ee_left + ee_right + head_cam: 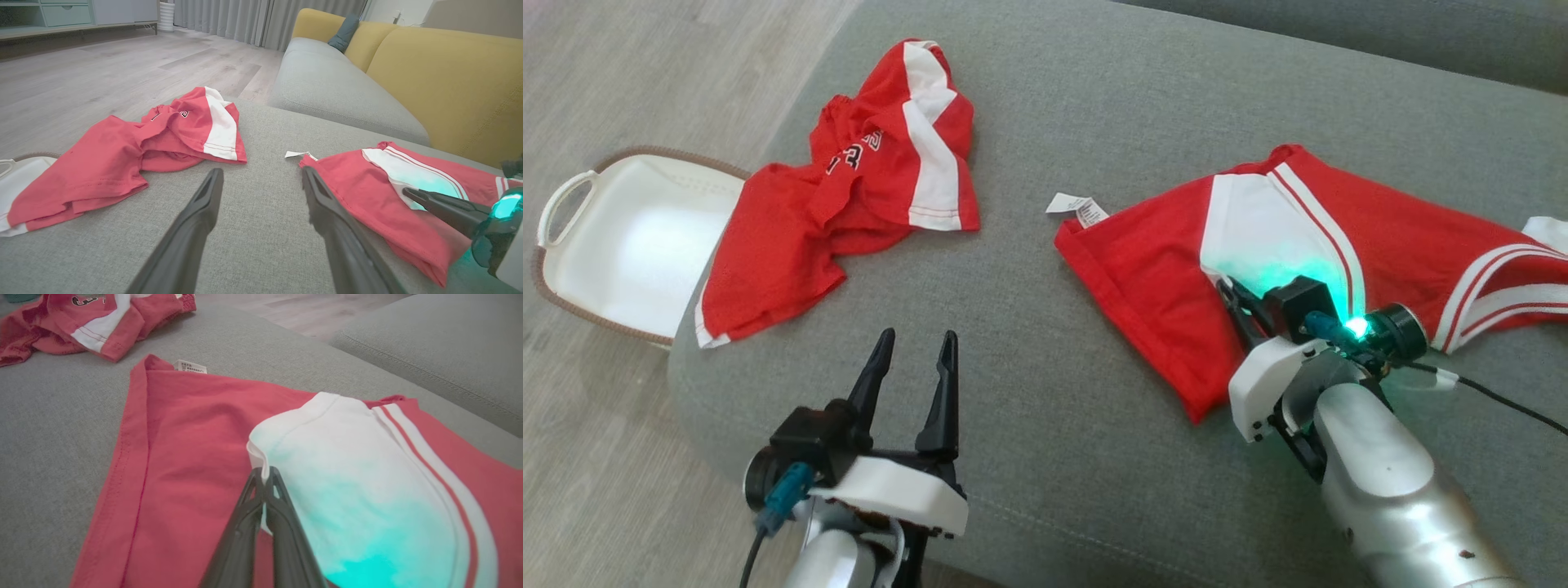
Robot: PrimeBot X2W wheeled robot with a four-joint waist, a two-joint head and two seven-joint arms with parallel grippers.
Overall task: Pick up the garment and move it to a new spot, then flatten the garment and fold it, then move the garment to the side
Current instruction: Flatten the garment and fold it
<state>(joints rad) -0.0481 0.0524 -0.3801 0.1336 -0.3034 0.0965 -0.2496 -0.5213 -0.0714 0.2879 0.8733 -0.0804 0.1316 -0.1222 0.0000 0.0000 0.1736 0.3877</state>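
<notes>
A red garment point(1143, 269) with a white striped panel lies spread on the grey ottoman at the right, its label sticking out at the left corner. My right gripper point(1228, 289) is shut on the folded edge of the white panel; in the right wrist view the closed tips point(264, 473) pinch the white fabric of the garment point(184, 449). A green light glows on the cloth. My left gripper point(917, 336) stands open above bare cushion, left of the garment point(351, 183), with nothing between its fingers point(204, 204).
A second red and white garment point(866, 188) lies crumpled at the ottoman's point(1054, 425) left edge, beside a white basket point(560, 204) on the wooden floor. A grey sofa seat point(327, 85) with yellow backrests point(449, 81) lies beyond.
</notes>
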